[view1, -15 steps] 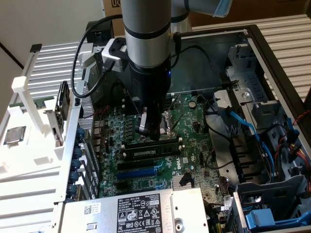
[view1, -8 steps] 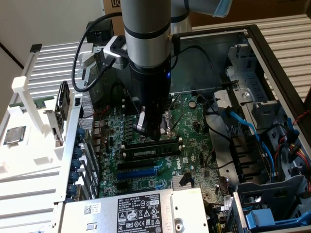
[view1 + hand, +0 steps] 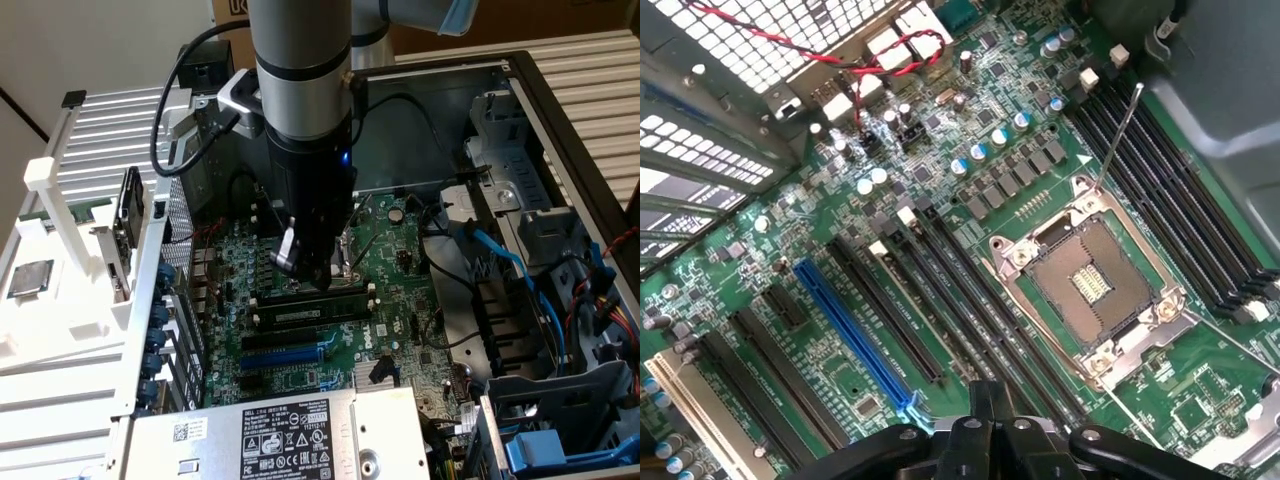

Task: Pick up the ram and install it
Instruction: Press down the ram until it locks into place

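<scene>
The ram (image 3: 308,311), a long dark stick with a pale label, stands on edge in one of the black memory slots on the green motherboard (image 3: 400,250). My gripper (image 3: 318,280) hangs straight down from the arm and is shut, its tip just behind the ram's middle and low over the neighbouring slot (image 3: 345,291). Whether the tip touches the ram I cannot tell. In the wrist view the shut fingers (image 3: 985,415) point at the long black slots (image 3: 985,300) beside the empty processor socket (image 3: 1092,282). Nothing is held between the fingers.
A blue expansion slot (image 3: 285,354) and the silver power supply (image 3: 280,435) lie in front of the ram. Blue cables (image 3: 500,258) and the drive cage (image 3: 560,400) fill the exterior view's right. A square silver processor (image 3: 30,278) rests on the white rack outside the case.
</scene>
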Robot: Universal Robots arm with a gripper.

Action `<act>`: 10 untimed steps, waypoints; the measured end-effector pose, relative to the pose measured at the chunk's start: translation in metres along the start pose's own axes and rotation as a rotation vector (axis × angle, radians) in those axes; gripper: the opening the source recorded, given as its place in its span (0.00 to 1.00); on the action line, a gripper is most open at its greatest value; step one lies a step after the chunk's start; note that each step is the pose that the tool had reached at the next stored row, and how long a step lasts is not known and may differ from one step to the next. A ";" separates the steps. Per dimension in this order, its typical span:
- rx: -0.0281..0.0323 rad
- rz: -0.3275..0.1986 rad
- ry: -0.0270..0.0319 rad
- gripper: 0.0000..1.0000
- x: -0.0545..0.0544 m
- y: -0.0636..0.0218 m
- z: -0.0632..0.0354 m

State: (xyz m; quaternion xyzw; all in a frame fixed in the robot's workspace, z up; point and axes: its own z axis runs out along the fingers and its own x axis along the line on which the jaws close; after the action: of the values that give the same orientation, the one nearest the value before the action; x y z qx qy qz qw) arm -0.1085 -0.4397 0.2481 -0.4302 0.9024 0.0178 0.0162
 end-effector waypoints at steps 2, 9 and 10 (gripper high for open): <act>0.0009 0.027 -0.0006 0.10 0.000 0.0000 0.0001; 0.0057 0.142 -0.0025 0.10 0.000 0.0000 0.0000; 0.0061 0.150 -0.0025 0.10 0.000 0.0000 0.0000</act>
State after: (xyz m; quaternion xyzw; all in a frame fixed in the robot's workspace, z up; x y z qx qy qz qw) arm -0.1086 -0.4397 0.2481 -0.3615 0.9321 0.0168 0.0173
